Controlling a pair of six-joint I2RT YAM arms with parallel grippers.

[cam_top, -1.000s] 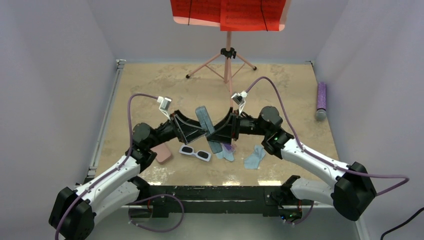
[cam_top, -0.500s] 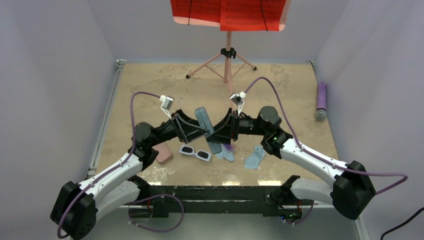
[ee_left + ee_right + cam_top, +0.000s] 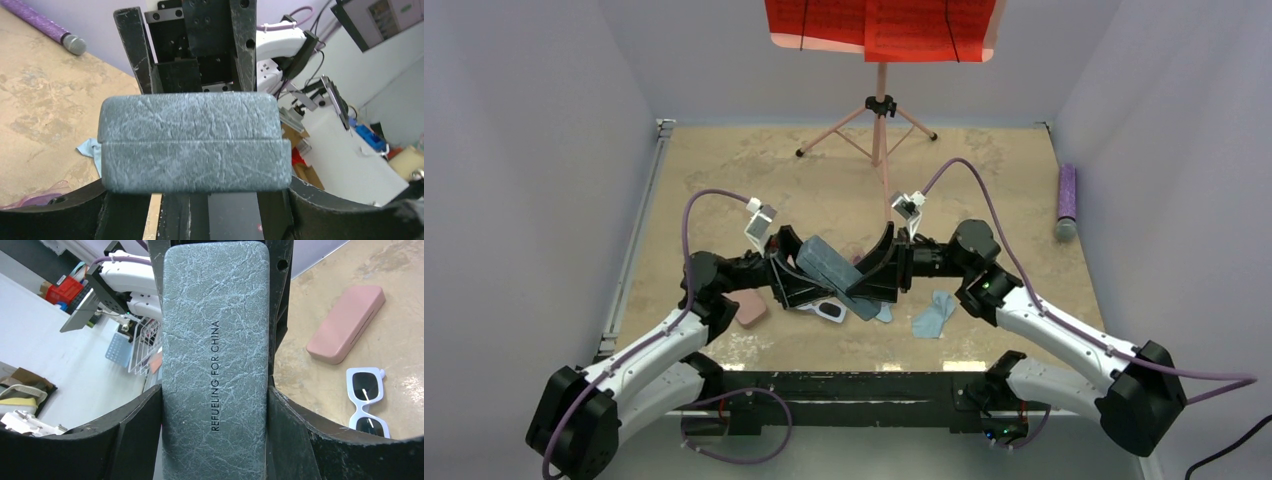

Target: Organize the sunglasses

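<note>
Case [image 3: 836,273] tipped flatter at centre; left gripper [image 3: 197,197] newly clamped on it, right gripper [image 3: 215,400] already, probably readying it for sunglasses [image 3: 366,392].

white sunglasses [image 3: 833,314] partly hidden under left gripper, pink-purple pair [image 3: 30,200] just a sliver, L wrist view

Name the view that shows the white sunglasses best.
Right wrist: the white sunglasses show nearly whole, frame and dark lenses clear. Top external shows only about half, beneath the left gripper; left wrist shows none.
</note>
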